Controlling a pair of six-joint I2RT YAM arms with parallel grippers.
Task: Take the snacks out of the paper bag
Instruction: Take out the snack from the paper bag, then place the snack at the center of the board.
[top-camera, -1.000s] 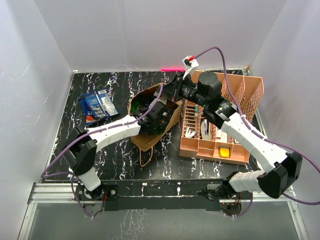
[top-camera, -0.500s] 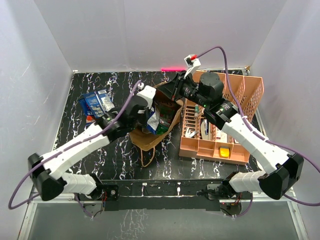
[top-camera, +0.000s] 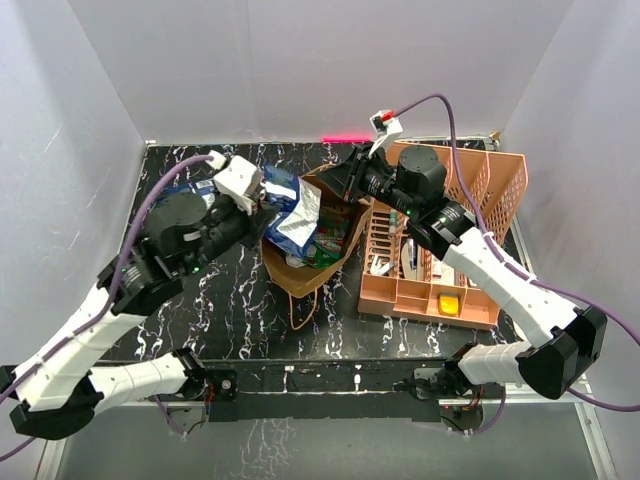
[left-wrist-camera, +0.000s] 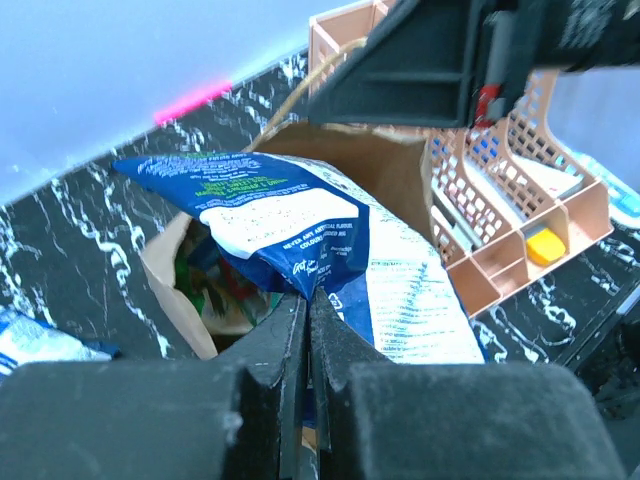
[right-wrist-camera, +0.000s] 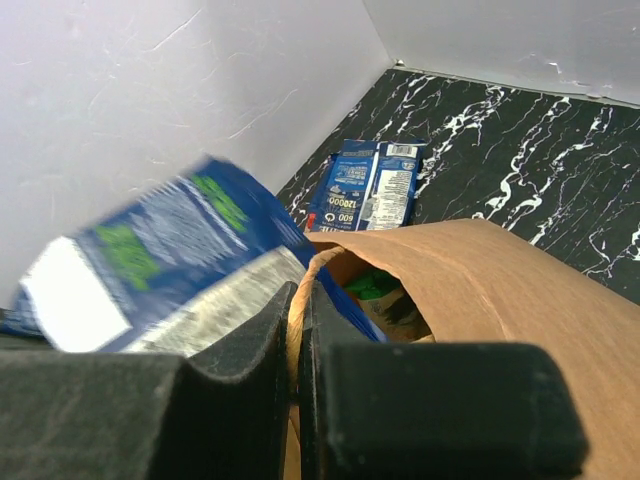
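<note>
The brown paper bag (top-camera: 300, 275) lies mid-table, mouth facing up. My left gripper (top-camera: 268, 208) is shut on a blue and white snack packet (top-camera: 296, 212) and holds it above the bag's mouth; the packet fills the left wrist view (left-wrist-camera: 300, 240). Green and red packets (top-camera: 322, 243) show inside the bag. My right gripper (top-camera: 338, 182) is shut on the bag's twisted paper handle (right-wrist-camera: 305, 290) at the far rim. Blue packets (right-wrist-camera: 368, 188) lie on the table at the back left.
A peach lattice basket (top-camera: 490, 180) with small items stands right of the bag, close against it. White walls enclose the black marbled table (top-camera: 210, 310). The bag's second handle (top-camera: 295, 318) lies toward the near edge.
My left gripper has come out of the bag, drawing the blue and white packet up and to the left. The right gripper has kept its hold on the handle.
</note>
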